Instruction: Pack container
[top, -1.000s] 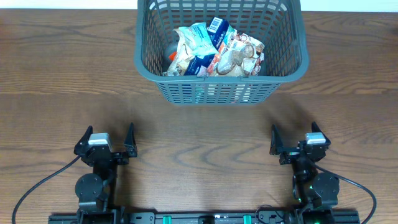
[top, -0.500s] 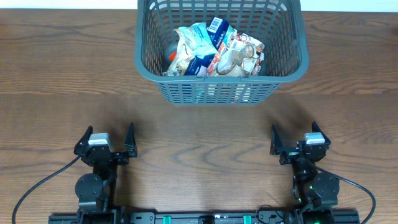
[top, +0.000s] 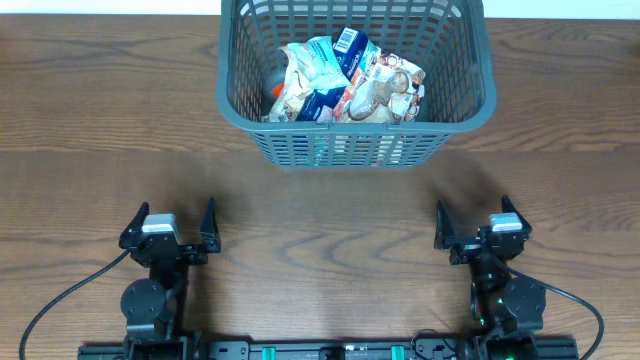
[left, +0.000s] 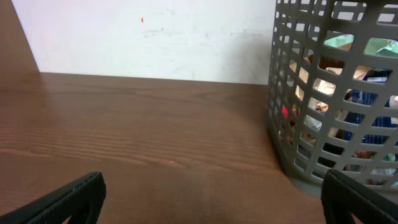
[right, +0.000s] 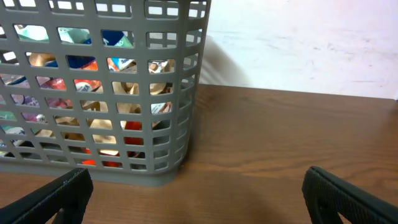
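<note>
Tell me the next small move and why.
Likely none but resting the arms where they are: the packets all lie inside the basket, no loose packet shows on the table, and the left gripper and right gripper sit open and empty, well short of the basket.

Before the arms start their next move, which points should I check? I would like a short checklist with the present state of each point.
1. Left gripper open and empty: ok.
2. Right gripper open and empty: ok.
3. Container upright on the table: ok.
4. Both grippers apart from the container, with bare wood between: ok.
5. Snack packets inside the container, none hanging over its rim: ok.
6. Orange-red item beneath the packets identified: cannot tell.
</note>
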